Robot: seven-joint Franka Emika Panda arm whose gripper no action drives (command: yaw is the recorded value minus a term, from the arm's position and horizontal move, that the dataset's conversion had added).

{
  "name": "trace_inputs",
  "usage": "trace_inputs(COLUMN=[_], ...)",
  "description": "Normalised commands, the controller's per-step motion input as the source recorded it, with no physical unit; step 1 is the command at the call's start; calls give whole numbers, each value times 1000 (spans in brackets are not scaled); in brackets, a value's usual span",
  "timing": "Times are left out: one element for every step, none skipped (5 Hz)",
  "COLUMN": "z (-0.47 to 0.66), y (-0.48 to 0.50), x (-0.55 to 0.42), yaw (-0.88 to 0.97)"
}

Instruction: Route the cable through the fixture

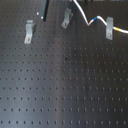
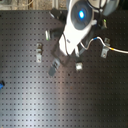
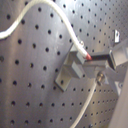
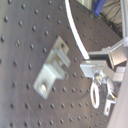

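I have the end effector (image 3: 90, 57) pinching the cable (image 3: 60, 15) just above a clip (image 3: 70, 70), ready to drop it into the slot. It already runs through another clip (image 1: 109, 29).

No text, label, brand, number or sign can be read in any view.

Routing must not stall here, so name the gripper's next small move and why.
Probably ease the cable down into the clip's slot. In the first wrist view the gripper appears shut on the cable right beside the clip, and the cord seems to pass beside it, not yet seated.
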Motion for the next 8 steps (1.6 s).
trace_inputs(z=[151, 260, 18, 229, 272, 191, 274, 308], y=[54, 227, 35, 227, 190, 109, 70, 68], x=[-145, -364, 25, 71, 4, 57, -60, -53], yaw=[-6, -211, 0, 226, 394, 234, 46, 49])
